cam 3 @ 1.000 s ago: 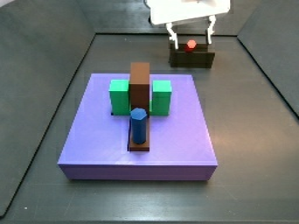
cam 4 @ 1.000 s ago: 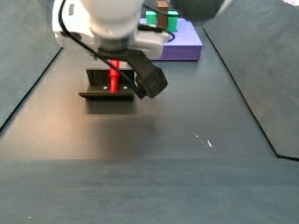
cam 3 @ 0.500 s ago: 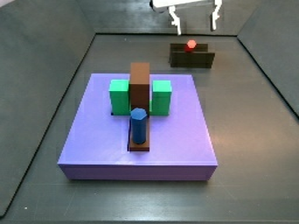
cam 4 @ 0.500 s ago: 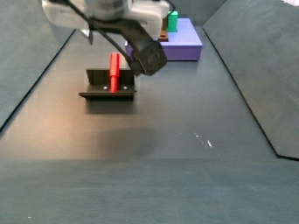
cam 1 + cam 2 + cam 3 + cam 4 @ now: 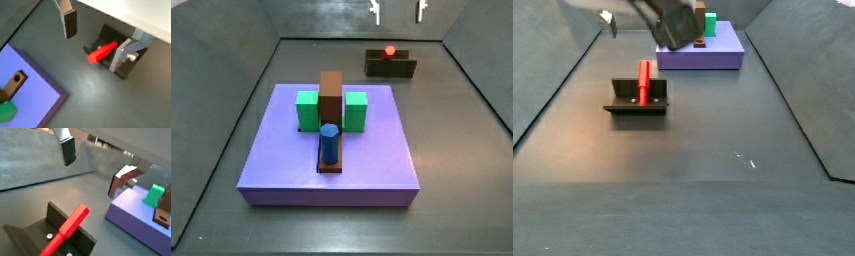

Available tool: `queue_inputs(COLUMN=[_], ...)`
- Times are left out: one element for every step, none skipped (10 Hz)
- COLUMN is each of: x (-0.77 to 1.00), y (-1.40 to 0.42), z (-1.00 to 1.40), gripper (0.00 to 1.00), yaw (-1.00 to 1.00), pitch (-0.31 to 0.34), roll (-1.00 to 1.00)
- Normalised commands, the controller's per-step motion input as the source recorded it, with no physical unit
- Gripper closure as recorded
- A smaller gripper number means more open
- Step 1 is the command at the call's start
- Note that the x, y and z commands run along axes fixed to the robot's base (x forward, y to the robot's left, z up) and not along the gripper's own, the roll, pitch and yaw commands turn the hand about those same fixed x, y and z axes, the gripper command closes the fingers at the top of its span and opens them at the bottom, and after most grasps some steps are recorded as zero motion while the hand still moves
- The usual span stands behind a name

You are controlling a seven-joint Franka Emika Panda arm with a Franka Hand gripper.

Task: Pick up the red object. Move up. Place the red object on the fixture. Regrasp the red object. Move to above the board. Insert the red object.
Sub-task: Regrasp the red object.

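Dark olive-black box-like fixture (image 5: 636, 103): held the thin bright-red hexagonal stick (image 5: 644, 81), leaning in it. Two-finger silver gripper (image 5: 94, 37): high above fixture, jaws wide apart, empty, stick well below.

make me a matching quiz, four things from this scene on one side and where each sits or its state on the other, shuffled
Things:
1. red object
2. blue peg
3. hand
4. green blocks

Places or states:
A. open, holding nothing, raised above the fixture
B. either side of the brown bar
C. resting in the fixture
D. standing upright at the brown bar's near end, on the board

Pairs: 1-C, 2-D, 3-A, 4-B
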Motion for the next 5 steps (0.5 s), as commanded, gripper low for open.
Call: queue_inputs(x=[-0.11,0.00,0.05,0.25,0.28], y=[-0.07,-0.08,-0.07,-0.03,-0.01], z=[0.12,0.05,0.00,0.00,0.00], gripper=[0.00,0.00,0.00,0.00,0.00], yaw=[0.00,0.00,0.00,0.00,0.01], pitch=[0.226,0.186,0.117,0.063,0.009], roll=[1.00,1.00,1.00,1.00,1.00])
